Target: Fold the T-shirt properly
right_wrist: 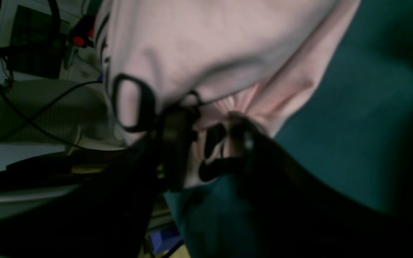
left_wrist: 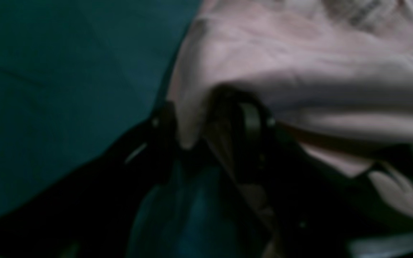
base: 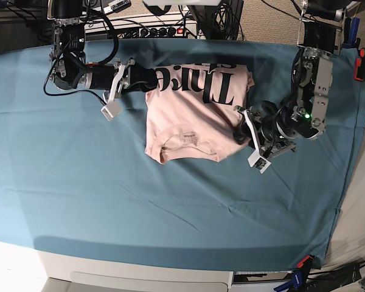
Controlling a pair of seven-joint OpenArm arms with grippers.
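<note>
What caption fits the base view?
Two grippers, left and right, at opposite edges of a pale pink cotton T-shirt on teal cloth.

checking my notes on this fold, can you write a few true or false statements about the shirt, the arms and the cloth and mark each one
1. The T-shirt lies on a teal cloth. True.
2. The T-shirt is spread flat with both sleeves out. False: it is partly folded, with printed lettering along the far edge.
3. The left gripper is at the T-shirt's edge. True.
4. The right gripper is far from the T-shirt. False: it is at the edge with the black lettering.
5. The lettering is red. False: it is black.
</note>
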